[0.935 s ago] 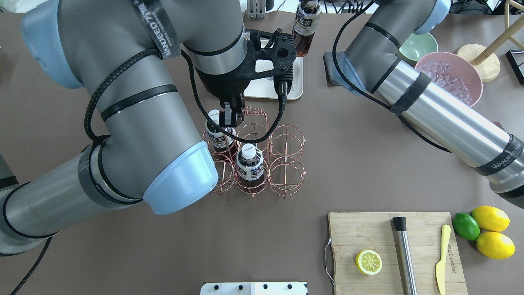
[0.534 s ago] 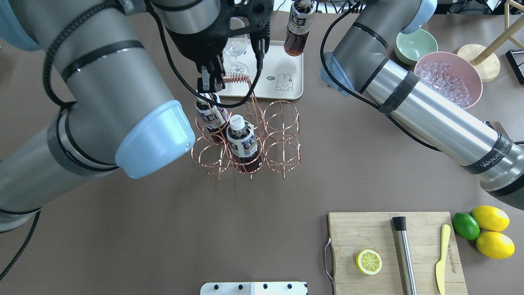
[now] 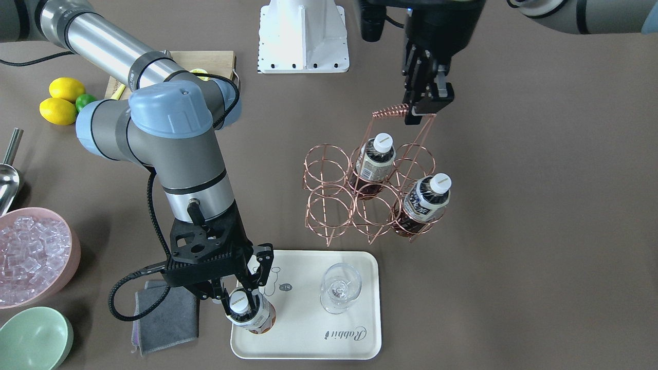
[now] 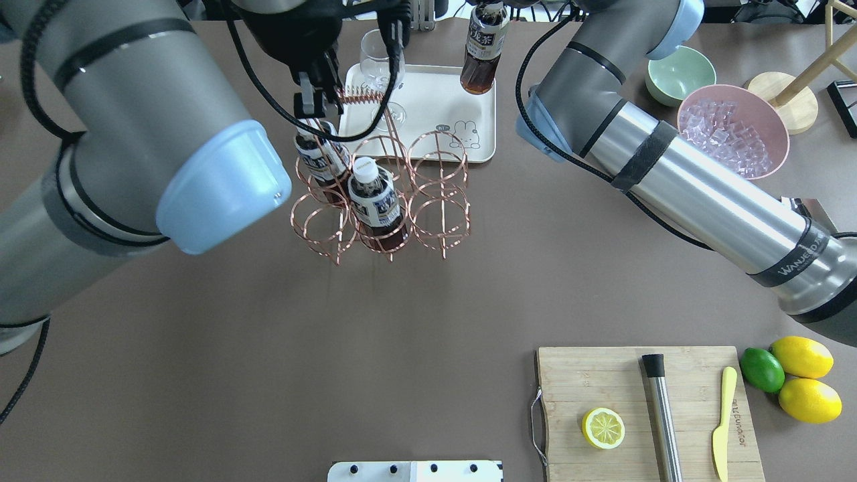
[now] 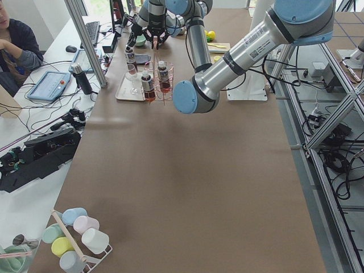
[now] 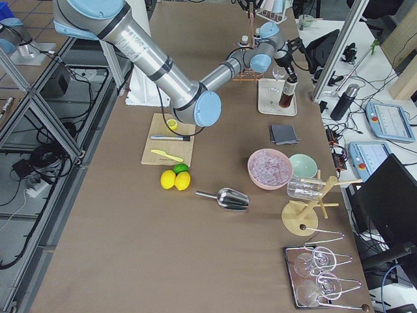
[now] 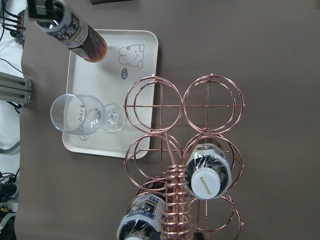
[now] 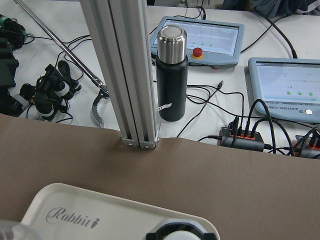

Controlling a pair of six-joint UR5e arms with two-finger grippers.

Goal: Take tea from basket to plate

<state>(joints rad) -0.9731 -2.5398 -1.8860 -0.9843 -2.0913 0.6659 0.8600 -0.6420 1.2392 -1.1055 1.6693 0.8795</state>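
From your side of the table, you saw the right gripper (image 3: 241,297) with its jaws clamped on the neck of the small clear plastic tea bottle (image 3: 253,316), dark brown inside and white-capped. It was at the 8 o'clock corner of the cream rectangular plate (image 3: 308,354), though you could not tell whether its base touched. A clear stemmed glass (image 3: 339,288) stood on the plate at 3 o'clock of that bottle. At 12 o'clock of the plate, the left gripper (image 3: 424,105) was pinched shut on the coiled handle (image 3: 390,110) of the rose-gold wire basket (image 3: 354,198) of ring cells. One spare bottle (image 3: 375,162) sat in the far row's middle cell and another (image 3: 424,200) in the near row's 3 o'clock cell. In the overhead view the tea bottle hung by the plate's 1 o'clock edge, the basket overlapped its 6 o'clock edge, and a pink round bowl of ice (image 4: 733,130) lay at 3 o'clock. The left wrist camera looked down the handle, and there the tea bottle leaned over the plate's 11 o'clock corner. The right wrist camera showed the plate's rim and the white cap at 6 o'clock, with the black jaw tips around it. In both side views everything was too small for you to judge the grip.
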